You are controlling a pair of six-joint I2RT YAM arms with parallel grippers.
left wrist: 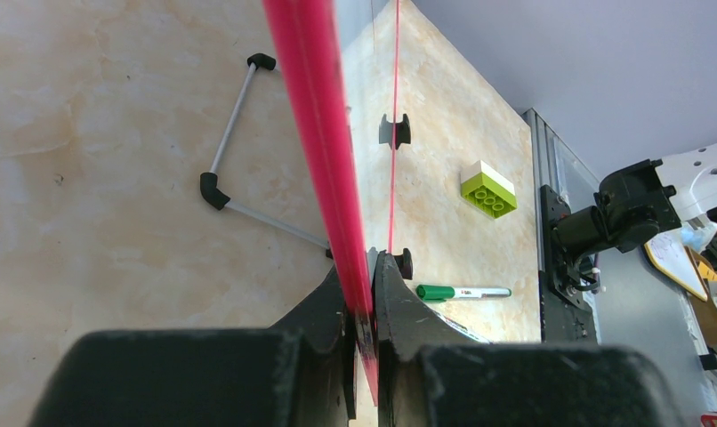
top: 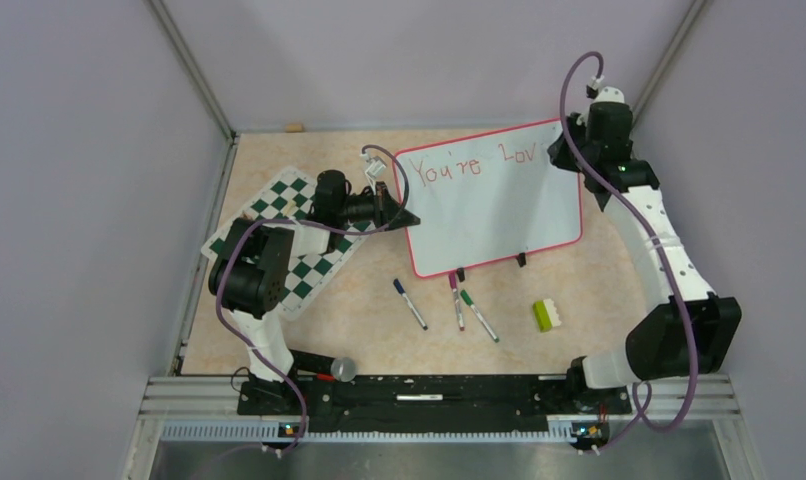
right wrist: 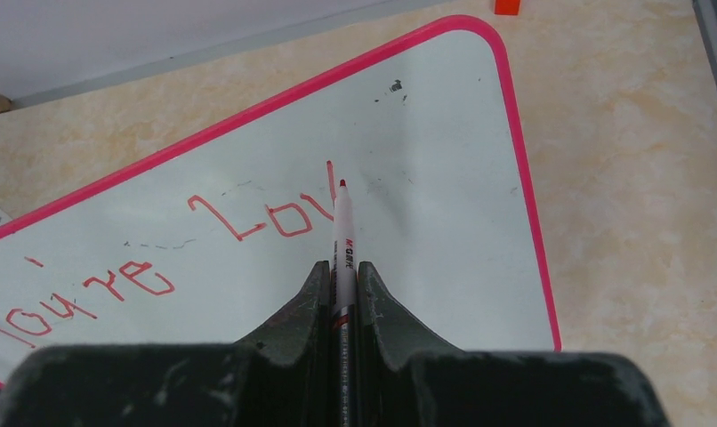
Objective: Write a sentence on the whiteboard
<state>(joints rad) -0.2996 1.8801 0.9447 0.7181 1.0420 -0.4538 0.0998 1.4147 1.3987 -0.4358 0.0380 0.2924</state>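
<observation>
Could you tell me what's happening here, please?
The left hand is clamped on the pink frame of the whiteboard, steadying it. The right hand holds a red marker with its tip by the v of "You're Lov". The sentence looks unfinished. Three spare markers lie in front of the board.

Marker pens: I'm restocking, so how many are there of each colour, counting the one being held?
Blue-capped white marker pen: 1
Magenta-capped white marker pen: 1
Green-capped white marker pen: 1
Red-tipped white marker pen, in the right gripper: 1
Total: 4
</observation>
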